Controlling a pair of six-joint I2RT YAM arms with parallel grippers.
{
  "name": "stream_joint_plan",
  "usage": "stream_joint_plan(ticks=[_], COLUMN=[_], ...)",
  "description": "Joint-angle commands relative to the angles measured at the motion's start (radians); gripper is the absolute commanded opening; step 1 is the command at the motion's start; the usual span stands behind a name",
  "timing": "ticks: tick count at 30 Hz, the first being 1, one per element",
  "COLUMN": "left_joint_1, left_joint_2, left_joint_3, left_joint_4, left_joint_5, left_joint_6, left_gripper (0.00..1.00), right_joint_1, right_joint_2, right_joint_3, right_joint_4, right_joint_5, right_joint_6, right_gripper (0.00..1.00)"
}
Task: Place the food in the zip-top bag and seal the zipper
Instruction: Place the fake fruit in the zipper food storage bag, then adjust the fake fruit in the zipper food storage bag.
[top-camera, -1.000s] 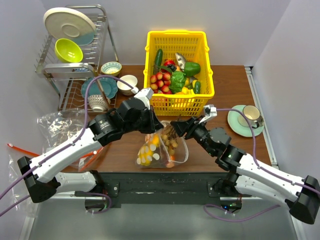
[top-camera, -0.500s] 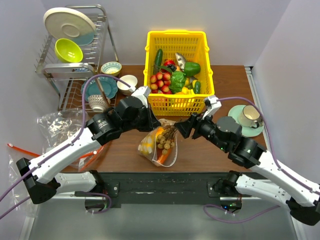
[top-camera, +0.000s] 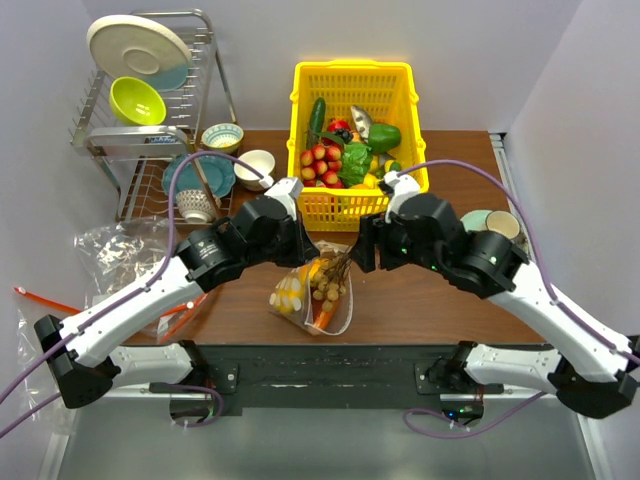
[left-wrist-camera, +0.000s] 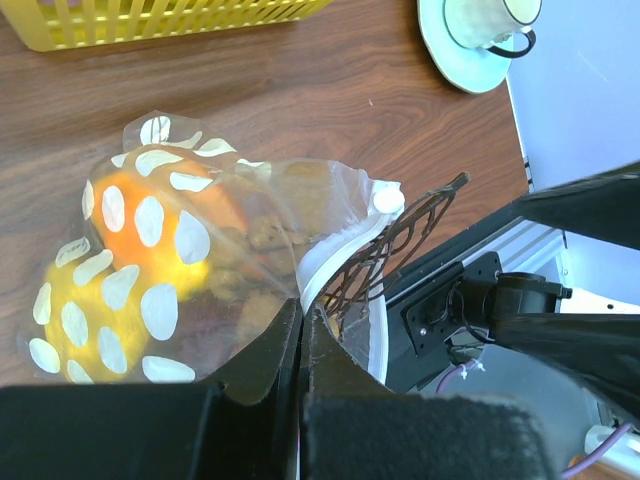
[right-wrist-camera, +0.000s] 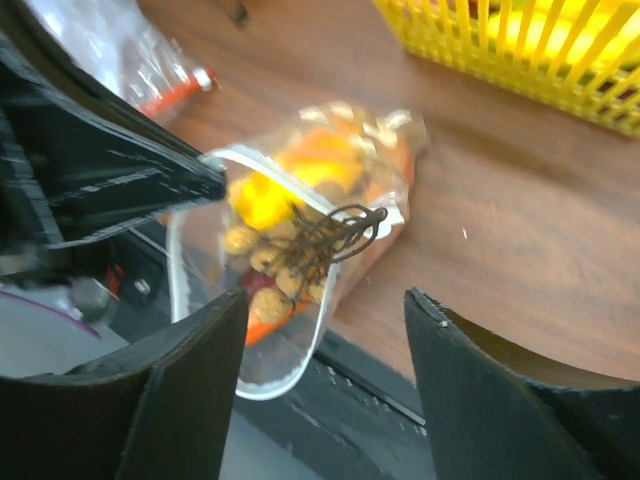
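Note:
The dotted zip-top bag (top-camera: 310, 290) hangs near the table's front edge with its mouth open; it also shows in the left wrist view (left-wrist-camera: 160, 270) and the right wrist view (right-wrist-camera: 290, 250). Inside are the yellow banana (top-camera: 290, 294), the carrot (top-camera: 325, 318), an orange piece (left-wrist-camera: 150, 215) and the brown berry cluster (top-camera: 330, 282), whose stems (right-wrist-camera: 335, 232) stick out of the mouth. My left gripper (left-wrist-camera: 303, 315) is shut on the bag's mouth edge by the whitish zipper (left-wrist-camera: 335, 250). My right gripper (right-wrist-camera: 325, 320) is open and empty, just above and right of the bag.
A yellow basket (top-camera: 355, 140) of other toy produce stands behind the bag. A cup on a green saucer (top-camera: 495, 228) sits at the right. A dish rack (top-camera: 150, 110) and bowls are at the back left; clear bags with red-orange strips (top-camera: 120, 250) lie at the left.
My right arm has let go of the bag side, risen and turned above the bag's right. The bag has narrowed and hangs from my left gripper, with the berry cluster in it.

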Motion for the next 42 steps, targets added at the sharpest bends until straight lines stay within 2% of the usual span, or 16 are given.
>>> stream_joint_plan(ticks=[1,9,14,22,25,30,31,32,36,38,40,42], left_joint_1=[0.005,0.005,0.005,0.004,0.005,0.005,0.005,0.004,0.004,0.005,0.004,0.005], left_joint_2=[-0.024,-0.01,-0.013,-0.012,-0.009,-0.007,-0.009,-0.007,-0.009,-0.009,-0.009,-0.01], left_joint_3=[-0.011,-0.021,-0.019,-0.013,-0.01,-0.01,-0.01,-0.01,-0.008,-0.007,-0.005,-0.007], left_joint_4=[0.046,0.053,0.052,0.052,0.052,0.052,0.05,0.052,0.052,0.052,0.05,0.05], left_joint_5=[0.022,0.048,0.045,0.045,0.047,0.048,0.047,0.047,0.05,0.05,0.051,0.051], left_joint_6=[0.026,0.035,0.038,0.041,0.042,0.044,0.044,0.044,0.042,0.042,0.042,0.041], left_gripper=[0.0,0.0,0.0,0.0,0.0,0.0,0.0,0.0,0.0,0.0,0.0,0.0], right_joint_1=[0.001,0.001,-0.001,-0.001,-0.001,-0.002,-0.002,-0.002,-0.002,-0.004,-0.008,-0.013], right_joint_2=[0.063,0.186,0.259,0.266,0.269,0.267,0.266,0.263,0.249,0.249,0.255,0.252], right_joint_3=[0.104,0.203,0.219,0.157,0.154,0.153,0.151,0.151,0.121,0.107,0.099,0.091], right_joint_4=[-0.123,-0.164,-0.174,-0.131,-0.131,-0.129,-0.129,-0.129,-0.112,-0.106,-0.103,-0.091], right_joint_5=[-0.041,0.01,-0.015,-0.056,-0.061,-0.091,-0.094,-0.097,-0.099,-0.094,-0.082,-0.084], right_joint_6=[-0.06,-0.146,-0.159,-0.172,-0.181,-0.192,-0.196,-0.198,-0.204,-0.202,-0.195,-0.19], right_gripper=[0.71,0.8,0.8,0.77,0.71,0.54,0.44,0.4,0.39,0.48,0.67,0.68])
